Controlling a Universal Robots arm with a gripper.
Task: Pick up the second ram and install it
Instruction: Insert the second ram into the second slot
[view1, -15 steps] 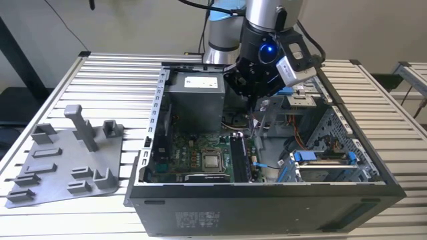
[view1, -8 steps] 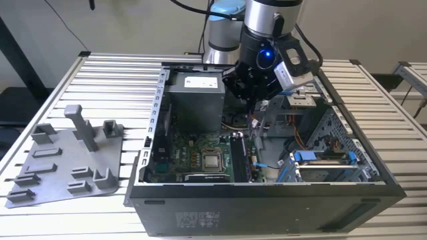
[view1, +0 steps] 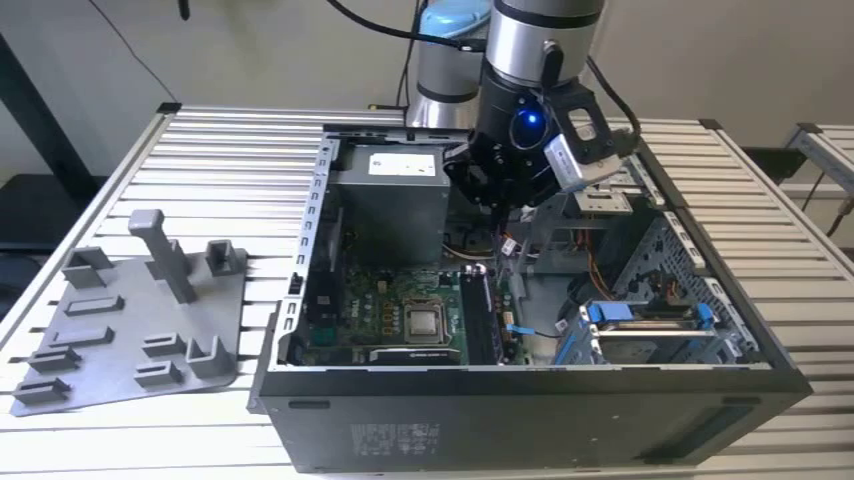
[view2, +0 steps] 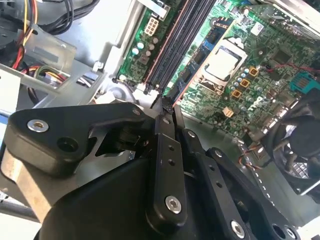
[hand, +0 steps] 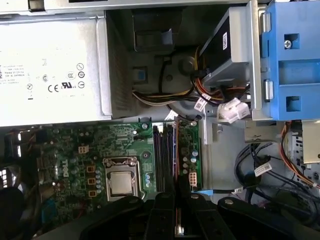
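Observation:
My gripper (view1: 499, 212) hangs inside the open computer case, above the far end of the memory slots (view1: 481, 318). In the second wrist view its black fingers (view2: 164, 150) stand pressed close together. The second ram (view2: 167, 100) reaches out beyond their tips, its blue face and gold edge in view. That stick is lined up with the long dark slots (view2: 175, 45) beside the processor socket (view2: 222, 62). In the first wrist view the gripper (hand: 176, 200) sits over the same slots (hand: 165, 155). Much of the stick is in view past the fingers.
The grey power supply (view1: 387, 195) stands close to the gripper on the exterior view's left. Cable bundles (hand: 200, 100) and a blue drive cage (view1: 641, 315) crowd the exterior view's right. A grey tray (view1: 120, 340) with holder blocks lies outside the case on the slatted table.

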